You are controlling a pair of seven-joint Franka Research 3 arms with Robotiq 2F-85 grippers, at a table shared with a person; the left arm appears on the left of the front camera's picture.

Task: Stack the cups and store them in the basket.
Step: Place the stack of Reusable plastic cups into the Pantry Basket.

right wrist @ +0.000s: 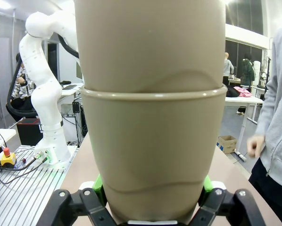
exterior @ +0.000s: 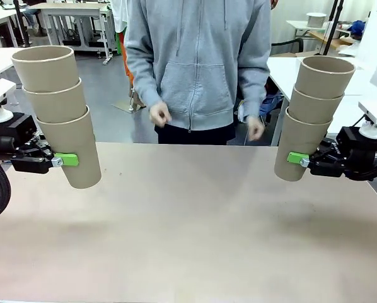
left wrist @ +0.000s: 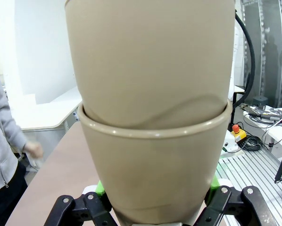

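Two grippers are each clamping a stack by its bottom cup: left gripper (exterior: pixel 72 161) gripping left three-cup stack (exterior: pixel 56 104), right gripper (exterior: pixel 295 158) gripping right three-cup stack (exterior: pixel 316 107)

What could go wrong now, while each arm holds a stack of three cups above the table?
The left gripper and the right gripper each clamp only the bottom cup, low on its wall. The left stack and right stack lean outward, so the upper cups might slide out if moved fast.
The person's hands hang near the far edge of the table; an arm swinging to the middle could strike them.
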